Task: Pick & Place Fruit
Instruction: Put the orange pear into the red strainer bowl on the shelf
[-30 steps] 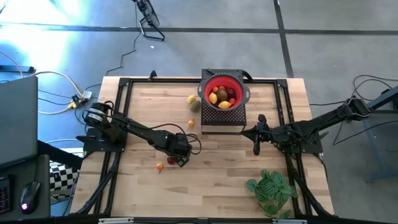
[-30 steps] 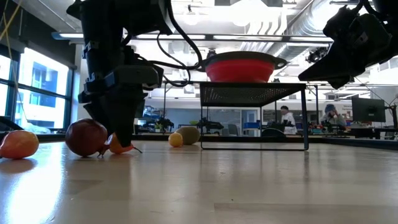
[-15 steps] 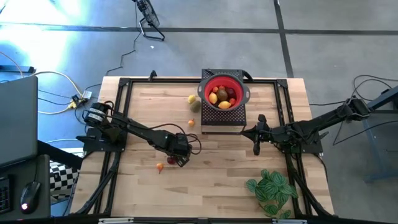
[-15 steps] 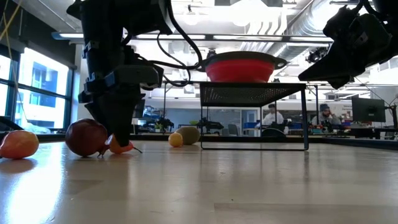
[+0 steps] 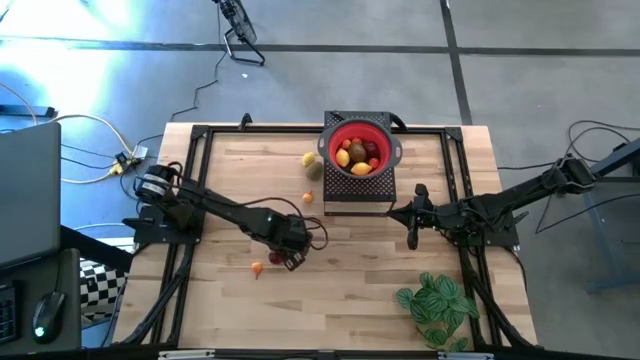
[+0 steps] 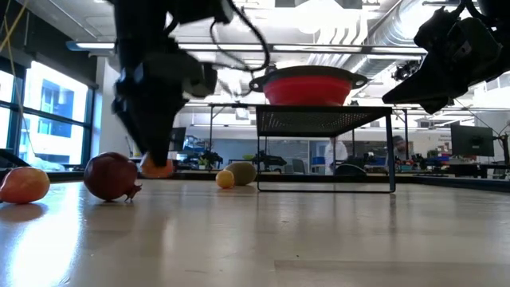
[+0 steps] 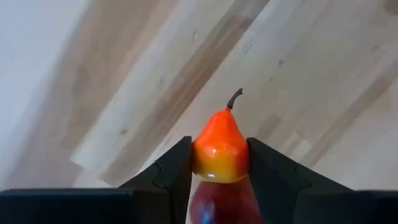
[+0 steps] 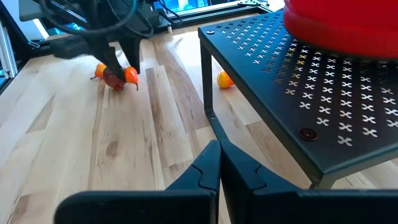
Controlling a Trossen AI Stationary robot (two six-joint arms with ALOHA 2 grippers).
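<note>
Several fruits already sit in your bowl (image 5: pixel 360 150); your left gripper (image 7: pixel 219 163) clamps an orange pear (image 7: pixel 219 149) well short of it, five loose fruits remaining, right gripper (image 8: pixel 219 163) shut

We saw two dark, slender arms, the left arm (image 5: pixel 215 212) and the right arm (image 5: pixel 500 207), each built of black jointed segments. Thin black cables looped loosely beside the left wrist. A pale squarish label marked the left arm's gripper end. The fingers (image 7: pixel 168 177) were matte black, angular and stepped.
</note>
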